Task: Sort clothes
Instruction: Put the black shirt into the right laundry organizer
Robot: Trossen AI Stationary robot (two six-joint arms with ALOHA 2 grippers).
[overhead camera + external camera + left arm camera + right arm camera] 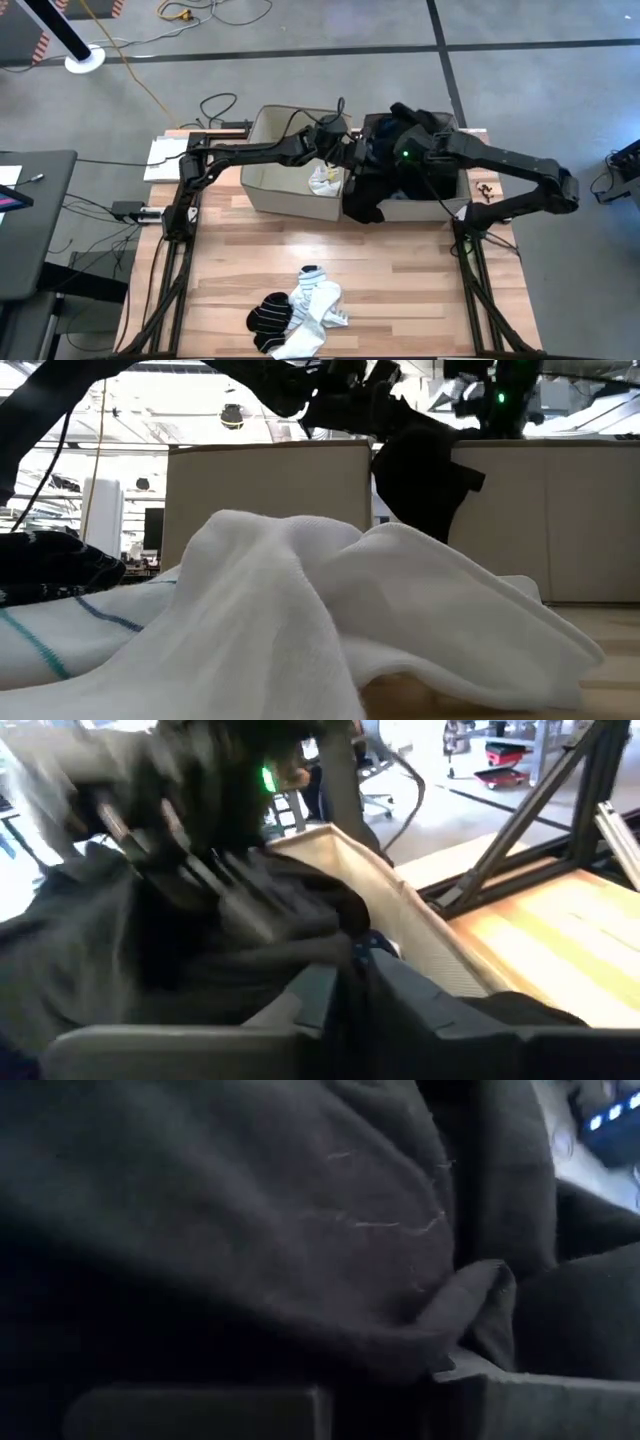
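Note:
A black garment (365,195) hangs over the wall between the two beige bins (270,185) (440,208) at the table's far side; the low view shows it drooping in front of them (420,480). My left gripper (350,152) comes in over the left bin, and my right gripper (421,146) comes from the right; both are shut on this garment. A white piece (325,180) lies inside the left bin. Striped black and white socks (300,310) lie in a heap near the table's front edge. My left gripper has a fold of the black garment (345,945) running into the narrow gap between its two fingers, which come roughly level from the table's left. The cloth bunches ahead of them over the bin's rim (400,890). My right gripper pinches a bunched fold of the black garment (470,1295) between its two fingers, slanting down from the right. How many layers, I cannot tell. The cloth fills that wrist view and hangs below over the bin.
More dark clothes lie in the right bin (425,125). The sock heap fills the foreground of the low view (350,610). Bare wood lies between the bins and the socks (330,250). Cables and a dark desk (30,220) are off the table's left.

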